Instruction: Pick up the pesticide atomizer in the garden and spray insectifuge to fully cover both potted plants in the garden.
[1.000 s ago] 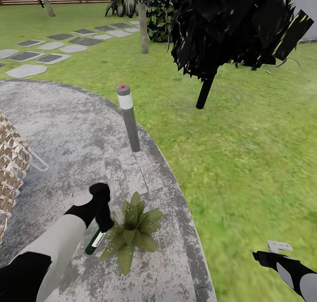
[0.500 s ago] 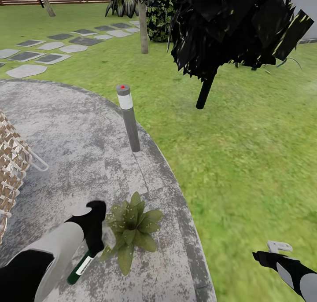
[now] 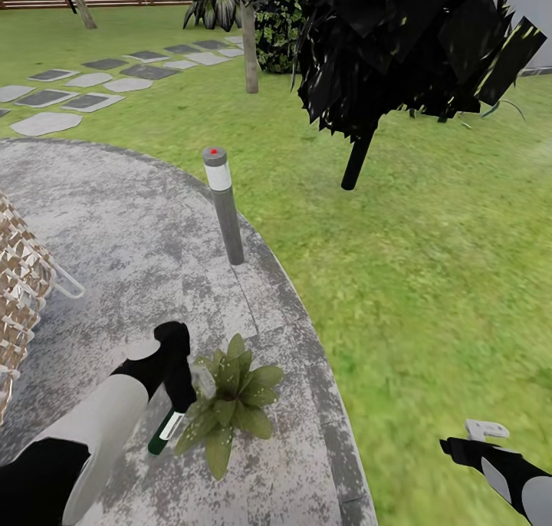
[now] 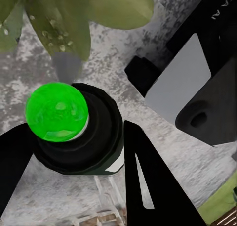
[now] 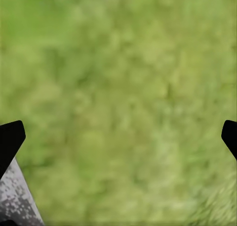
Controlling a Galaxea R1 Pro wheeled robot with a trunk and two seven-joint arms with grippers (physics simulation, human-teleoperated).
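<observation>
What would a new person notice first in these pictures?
Probably the black-leaved tree on the lawn, at the head view's top right. Next, the grey bollard at the patio edge. Nearer, the left gripper holds the atomizer beside a potted plant.

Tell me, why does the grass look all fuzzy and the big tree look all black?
Right wrist view: the lawn is a smeared green blur with no blades showing. Head view: the grass is sharper near the paving but soft farther right, and the tree renders as flat black shards with no shading. Left wrist view: droplets on the potted plant are crisp, though the leaves look soft.
</observation>
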